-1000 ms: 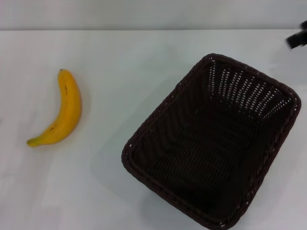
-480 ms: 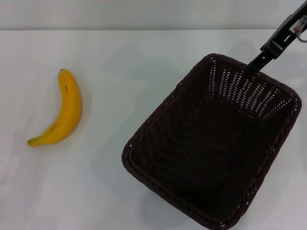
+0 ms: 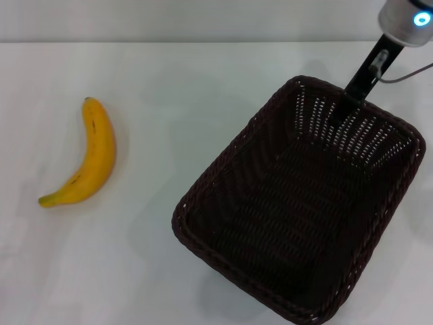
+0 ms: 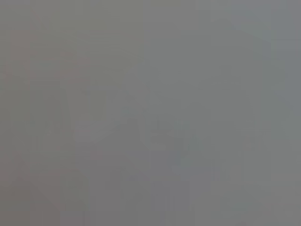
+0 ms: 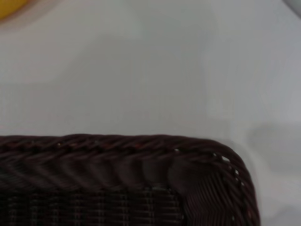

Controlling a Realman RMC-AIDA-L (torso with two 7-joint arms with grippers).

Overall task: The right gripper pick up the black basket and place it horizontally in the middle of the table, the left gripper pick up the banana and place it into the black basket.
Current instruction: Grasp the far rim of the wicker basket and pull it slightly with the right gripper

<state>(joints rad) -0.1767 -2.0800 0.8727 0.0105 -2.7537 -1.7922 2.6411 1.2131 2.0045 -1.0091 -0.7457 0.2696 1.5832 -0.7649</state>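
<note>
Right gripper (image 3: 344, 101) reaching down at the far rim of the black basket (image 3: 298, 203).

The basket is sitting askew toward the right edge of the table (image 3: 203, 74), its near corner overhanging the front edge of view. The banana (image 3: 86, 157) is lying well apart near the left edge. Whether the right gripper is grasping the rim cannot be told; the left gripper is showing nowhere.

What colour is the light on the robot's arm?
Blue: the glowing ring on the silver-grey wrist above the dark woven wicker basket, clearest in the head view.
</note>
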